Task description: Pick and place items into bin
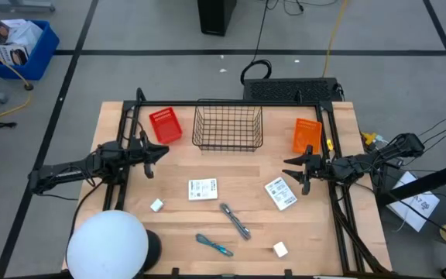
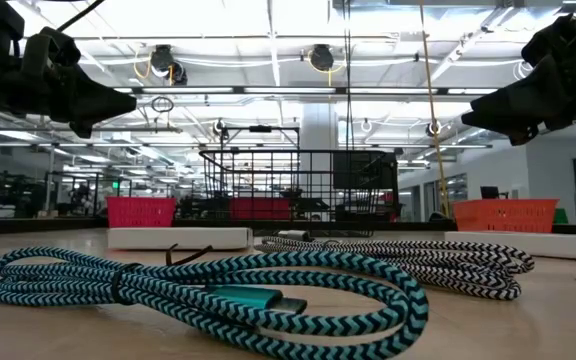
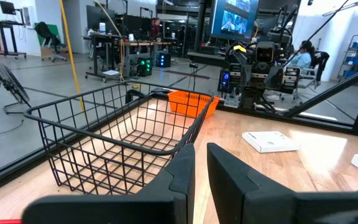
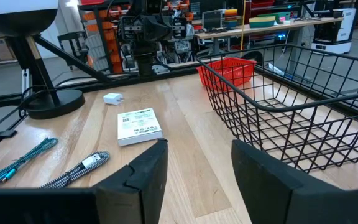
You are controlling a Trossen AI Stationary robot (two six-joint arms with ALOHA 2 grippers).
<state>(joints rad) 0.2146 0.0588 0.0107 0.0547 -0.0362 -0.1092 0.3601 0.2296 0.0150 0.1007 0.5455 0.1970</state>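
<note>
On the wooden table lie two flat white printed packets (image 1: 203, 188) (image 1: 280, 194), two small white cubes (image 1: 157, 205) (image 1: 280, 249), a grey braided cable (image 1: 235, 220) and a teal braided cable (image 1: 213, 245). All lie flat on the table in front of the bin, a black wire basket (image 1: 227, 128) at the far middle. My left gripper (image 3: 201, 152) hovers level at the table's left, fingers almost together with nothing between them. My right gripper (image 4: 199, 149) hovers at the right, open and holding nothing. Both point toward the middle, well above the items.
A small red basket (image 1: 166, 125) stands left of the wire basket and an orange one (image 1: 307, 135) to its right. A white dome lamp (image 1: 108, 244) on a black base fills the near left corner. Black frame rails (image 1: 339, 209) run along the table's sides.
</note>
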